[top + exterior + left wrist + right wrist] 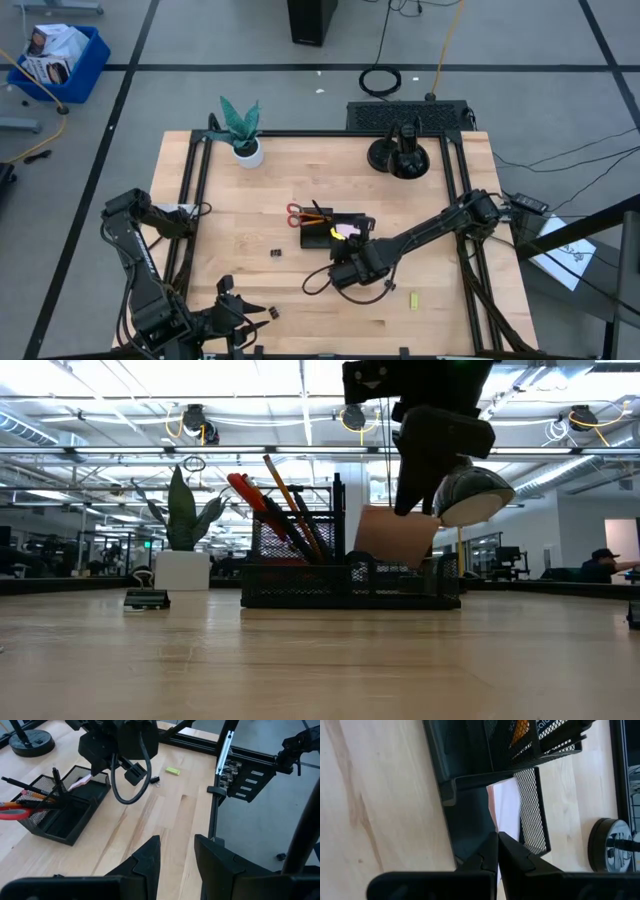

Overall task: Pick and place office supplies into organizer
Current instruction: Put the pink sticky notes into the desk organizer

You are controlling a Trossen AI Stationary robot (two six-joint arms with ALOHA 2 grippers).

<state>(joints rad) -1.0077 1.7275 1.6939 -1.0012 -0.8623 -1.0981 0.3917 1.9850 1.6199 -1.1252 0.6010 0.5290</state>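
At the centre of the high view, the organizer (335, 232) sits on the tabletop (240, 200). The right tool (497, 851) hangs over its right end, nearly closed, seemingly pinching the pink sticky-note pad (506, 810). The left tool (176, 852) waits open at lower left.

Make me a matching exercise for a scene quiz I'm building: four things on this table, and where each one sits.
Things:
1. scissors
2. plant
3. yellow-green piece
4. binder clip

Places:
A. on bare wood near the table's right front edge
B. at the table's back edge, in a white pot
C. standing in the organizer with the pens
D. on bare wood just left of the organizer

Pairs: 1-C, 2-B, 3-A, 4-D
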